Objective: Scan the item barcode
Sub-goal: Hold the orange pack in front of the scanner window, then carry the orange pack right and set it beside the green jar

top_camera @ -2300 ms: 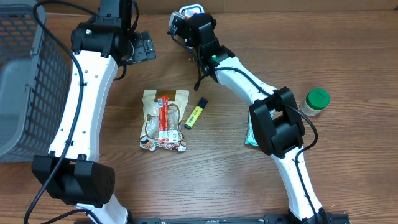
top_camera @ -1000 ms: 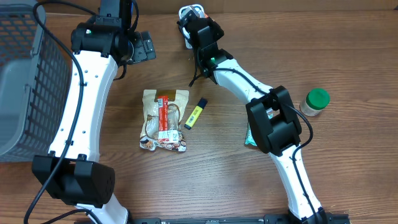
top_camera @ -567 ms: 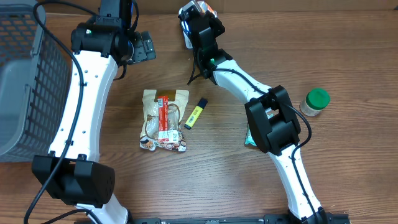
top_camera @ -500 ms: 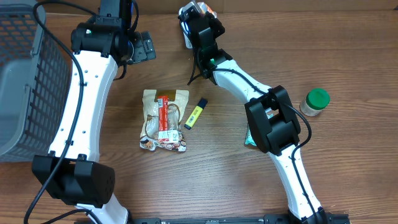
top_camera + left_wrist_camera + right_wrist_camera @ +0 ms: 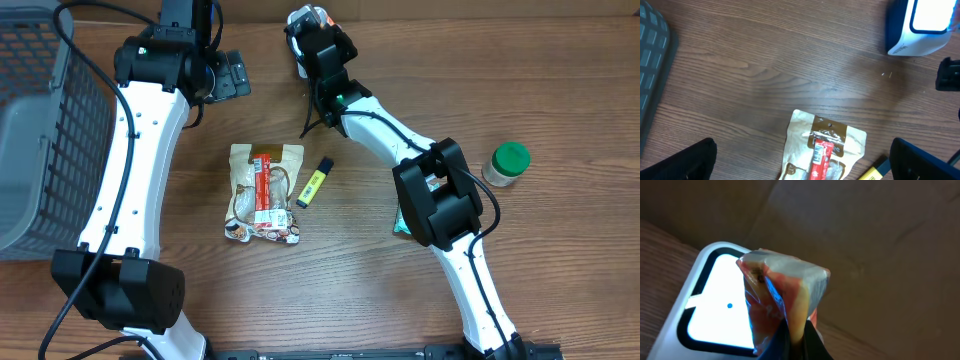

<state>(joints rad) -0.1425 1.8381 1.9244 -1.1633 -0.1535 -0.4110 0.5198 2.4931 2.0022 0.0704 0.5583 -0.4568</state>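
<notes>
Two right fingers are pressed together on the lower edge of a film-wrapped orange packet, which stands upright above them in the right gripper. In the wrist view the packet covers the right part of the lit white window of the scanner; whether the two touch cannot be told. Overhead, this gripper sits at the far edge of the table, over the scanner. Left gripper: fingers spread wide, nothing between them, hanging over bare wood and the top of a tan snack pouch. The pouch lies flat mid-table, with a yellow highlighter just beside it on its right. A green-lidded jar stands well apart at the right, and a grey basket sits at the left edge.
</notes>
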